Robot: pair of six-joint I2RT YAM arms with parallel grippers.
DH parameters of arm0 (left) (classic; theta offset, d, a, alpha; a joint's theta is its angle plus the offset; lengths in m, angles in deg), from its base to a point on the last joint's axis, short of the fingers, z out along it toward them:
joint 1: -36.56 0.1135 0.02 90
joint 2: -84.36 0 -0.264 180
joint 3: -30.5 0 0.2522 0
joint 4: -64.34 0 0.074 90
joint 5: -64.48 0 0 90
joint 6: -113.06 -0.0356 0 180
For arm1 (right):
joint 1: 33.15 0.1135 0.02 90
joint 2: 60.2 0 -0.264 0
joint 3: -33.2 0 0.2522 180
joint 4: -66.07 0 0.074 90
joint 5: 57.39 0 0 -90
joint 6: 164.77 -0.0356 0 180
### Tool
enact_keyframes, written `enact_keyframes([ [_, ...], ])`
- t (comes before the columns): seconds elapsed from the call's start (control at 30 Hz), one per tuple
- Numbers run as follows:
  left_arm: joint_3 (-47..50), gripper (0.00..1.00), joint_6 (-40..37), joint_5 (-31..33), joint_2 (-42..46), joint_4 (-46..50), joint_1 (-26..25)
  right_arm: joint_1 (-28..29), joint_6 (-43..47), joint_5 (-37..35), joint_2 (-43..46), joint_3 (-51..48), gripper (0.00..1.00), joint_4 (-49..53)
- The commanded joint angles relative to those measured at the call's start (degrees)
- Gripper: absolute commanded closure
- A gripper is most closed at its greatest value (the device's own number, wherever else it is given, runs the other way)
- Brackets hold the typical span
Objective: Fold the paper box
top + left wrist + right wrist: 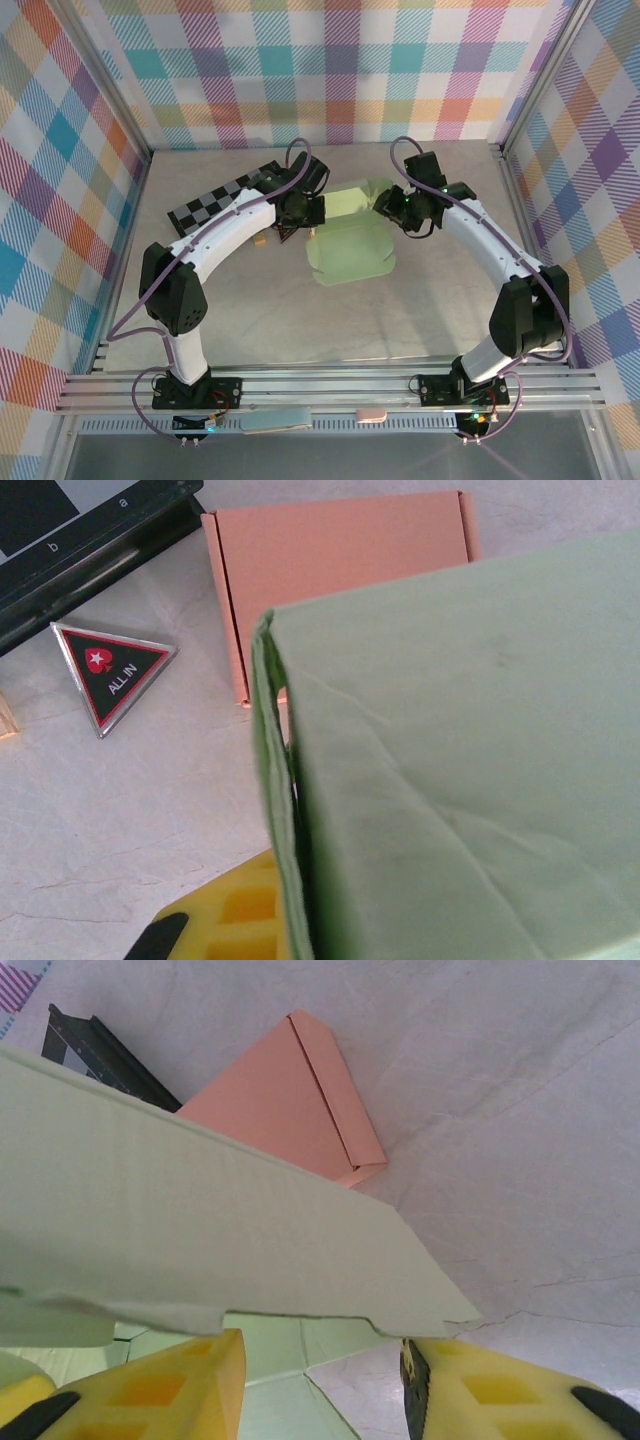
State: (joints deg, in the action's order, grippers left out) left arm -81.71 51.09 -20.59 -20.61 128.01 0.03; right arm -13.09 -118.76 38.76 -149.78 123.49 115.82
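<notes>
Top external, left gripper clamped on green paper box

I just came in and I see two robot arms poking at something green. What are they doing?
The two arms are folding a light green paper box in the middle of the table. The left gripper is pinched shut on one of its side walls. The right gripper is open, its yellow fingers apart right at another green flap. The box looks only partly folded. A flat pink box and a little triangle badge lie nearby, untouched.
</notes>
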Motion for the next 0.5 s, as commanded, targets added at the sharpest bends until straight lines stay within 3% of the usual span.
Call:
enact_keyframes([
  [0.0,-1.60,1.00,-0.62,-1.32,-0.33,1.86,0.50,-0.06,1.61,0.03,-1.07,-0.27,0.56,-2.23],
  [0.47,-1.04,1.00,-0.26,-1.00,-0.06,1.60,0.50,-0.01,1.38,-1.31,3.06,-2.51,0.54,-0.36],
])
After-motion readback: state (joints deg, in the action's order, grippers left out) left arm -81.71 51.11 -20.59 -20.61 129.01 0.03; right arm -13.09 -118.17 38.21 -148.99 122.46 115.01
